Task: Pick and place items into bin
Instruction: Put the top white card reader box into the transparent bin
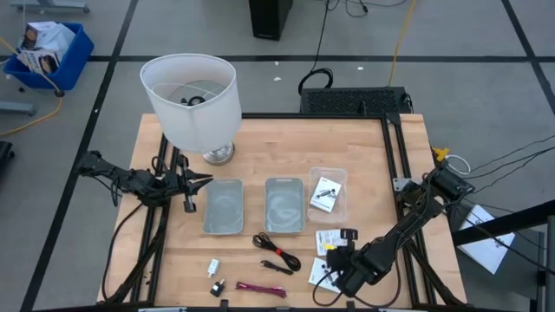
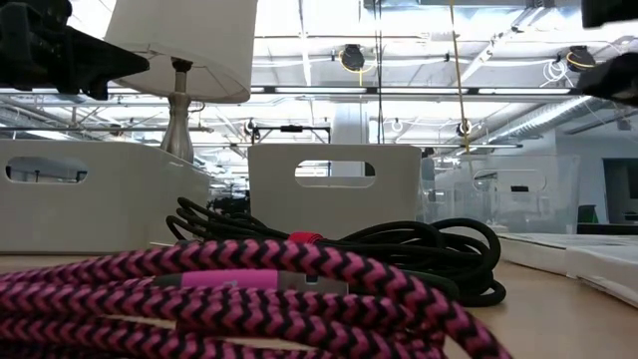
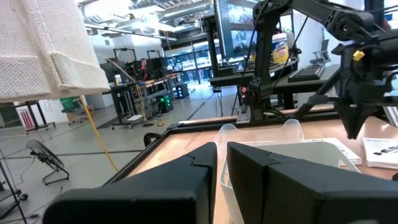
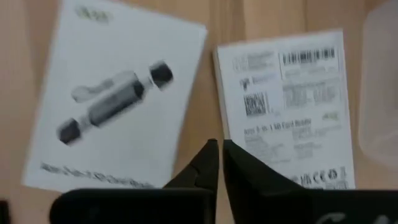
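Note:
Two flat white packets with black print lie near the table's near right corner, one (image 1: 327,240) (image 4: 286,112) beside the other (image 1: 321,274) (image 4: 118,106). My right gripper (image 1: 334,263) (image 4: 221,148) hangs over them, pointing down at the bare strip between them, fingers shut. It does not touch the table. A third packet (image 1: 325,194) lies in the clear bin (image 1: 340,176). The black cable (image 1: 276,251) (image 2: 399,249), magenta cable (image 1: 260,289) (image 2: 199,289), white plug (image 1: 213,267) and black piece (image 1: 217,286) lie on the near part of the table. My left gripper (image 1: 201,182) (image 3: 222,152) waits slightly open at the left, by the lamp.
Two grey trays (image 1: 223,206) (image 1: 284,204) stand mid-table, left of the clear bin. The big white-shaded lamp (image 1: 192,100) stands at the far left. A black frame rail (image 1: 395,173) runs along the table's right edge.

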Controlling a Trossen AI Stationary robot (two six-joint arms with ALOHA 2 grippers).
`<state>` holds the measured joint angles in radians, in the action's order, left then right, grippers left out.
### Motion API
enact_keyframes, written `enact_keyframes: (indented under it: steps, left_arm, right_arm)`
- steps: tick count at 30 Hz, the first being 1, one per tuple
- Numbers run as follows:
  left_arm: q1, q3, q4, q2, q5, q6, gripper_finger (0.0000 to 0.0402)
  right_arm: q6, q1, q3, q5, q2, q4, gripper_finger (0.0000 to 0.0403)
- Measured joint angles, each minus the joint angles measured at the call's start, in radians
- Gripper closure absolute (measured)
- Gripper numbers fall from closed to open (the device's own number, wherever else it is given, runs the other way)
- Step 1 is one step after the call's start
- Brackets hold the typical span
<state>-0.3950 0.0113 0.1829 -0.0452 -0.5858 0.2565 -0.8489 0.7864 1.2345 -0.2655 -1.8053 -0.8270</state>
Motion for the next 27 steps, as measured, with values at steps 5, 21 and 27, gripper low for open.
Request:
enact_keyframes:
  steps: [5, 21, 27]
  left_arm:
    - [0.0, 0.0, 0.0, 0.0, 0.0, 0.0, 0.0355]
    - [0.0, 0.0, -0.032, 0.0, 0.0, 0.002, 0.0355]
    - [0.0, 0.0, -0.032, 0.0, -0.001, 0.002, 0.0355]
  right_arm:
    - [-0.04, 0.0, -0.01, -0.016, 0.0, -0.016, 0.0298]
    - [-0.034, 0.027, -0.004, -0.055, -0.109, -0.116, 0.0183]
    - [-0.031, 0.028, -0.005, -0.05, -0.141, -0.117, 0.0219]
